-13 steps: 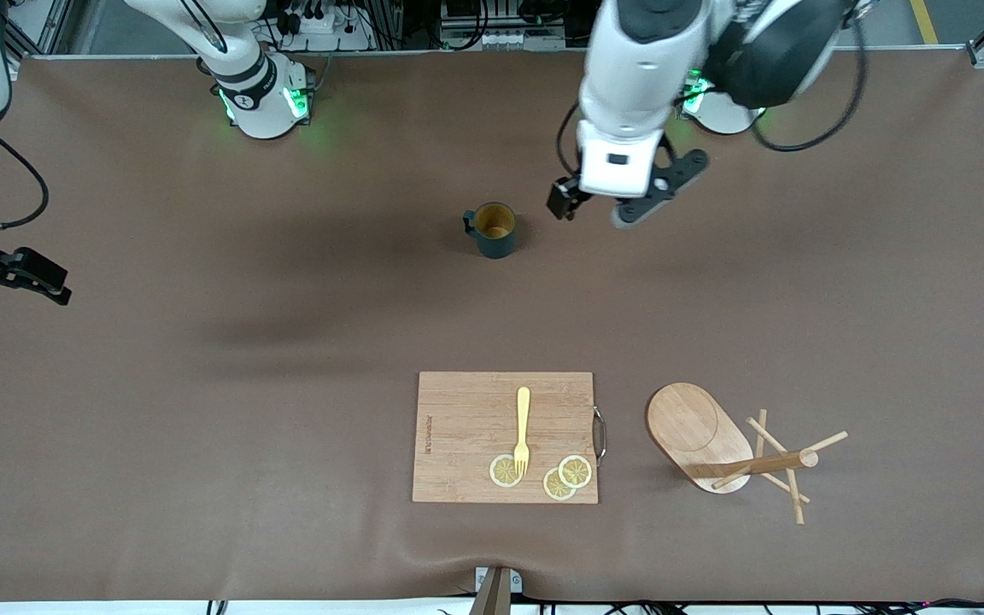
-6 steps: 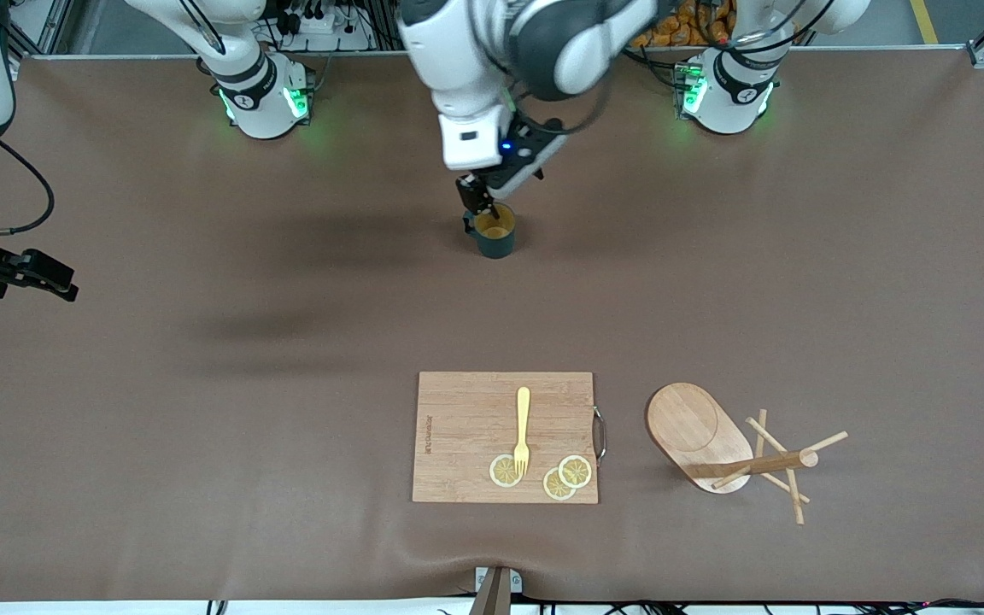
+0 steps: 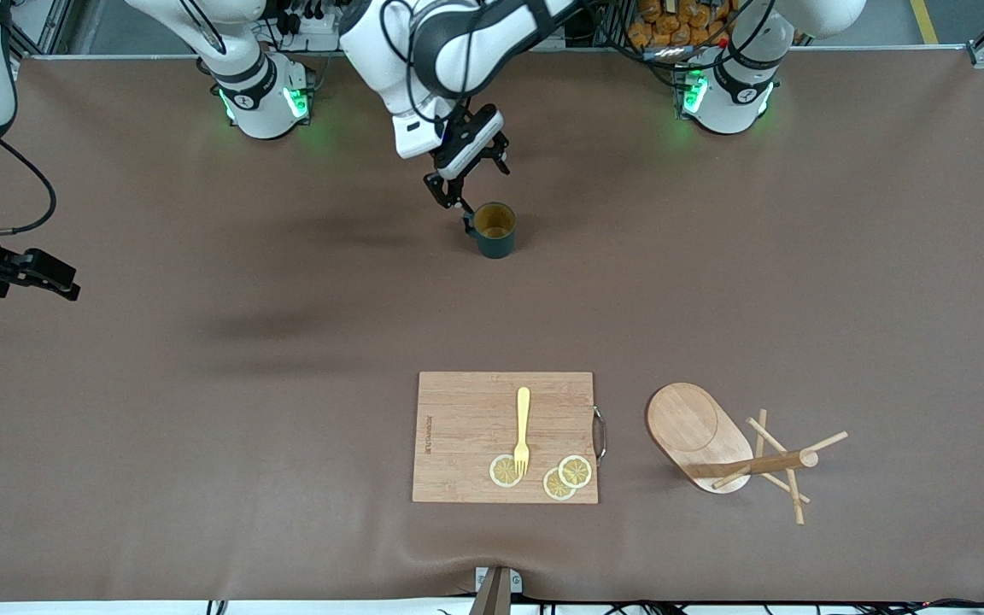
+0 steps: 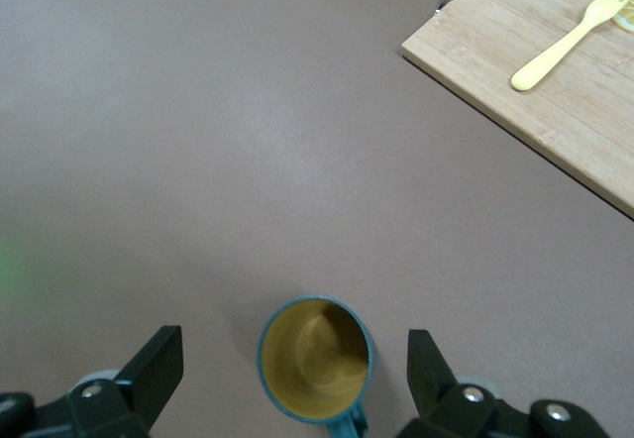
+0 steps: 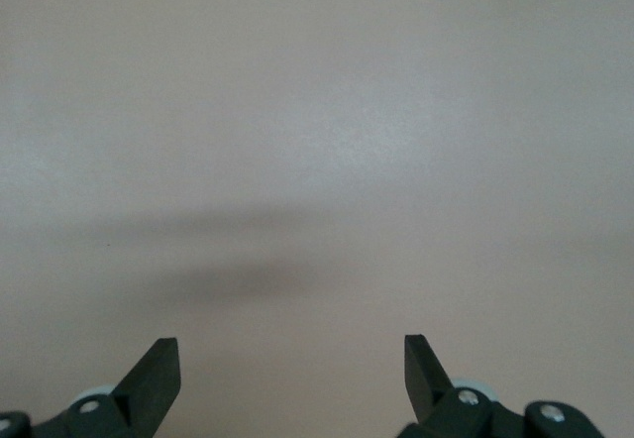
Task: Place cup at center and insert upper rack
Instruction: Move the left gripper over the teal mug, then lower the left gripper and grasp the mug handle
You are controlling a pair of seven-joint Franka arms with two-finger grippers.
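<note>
The cup point(image 3: 494, 231), dark teal with a yellow inside, stands upright in the middle of the table toward the robots' bases. Its handle points toward the right arm's end. My left gripper point(image 3: 471, 181) is open and hovers just above it. In the left wrist view the cup point(image 4: 317, 359) sits between the fingers of the left gripper point(image 4: 294, 344), untouched. The upper rack point(image 3: 714, 444), a wooden mug tree, stands upright near the front camera. My right gripper point(image 3: 52, 286) waits open and empty at the right arm's end of the table; it is also open in its wrist view point(image 5: 290, 354).
A wooden cutting board point(image 3: 466, 436) lies near the front camera beside the mug tree, with a yellow fork point(image 3: 523, 427) and three lemon slices point(image 3: 560, 478) on it. The left wrist view shows the board point(image 4: 555, 111) and the fork point(image 4: 560, 47). The brown mat point(image 3: 202, 384) covers the table.
My left arm has swung from the left arm's side across to the cup and its gripper now hangs over the cup's handle side. The cup, the rack and the right arm have not moved.
</note>
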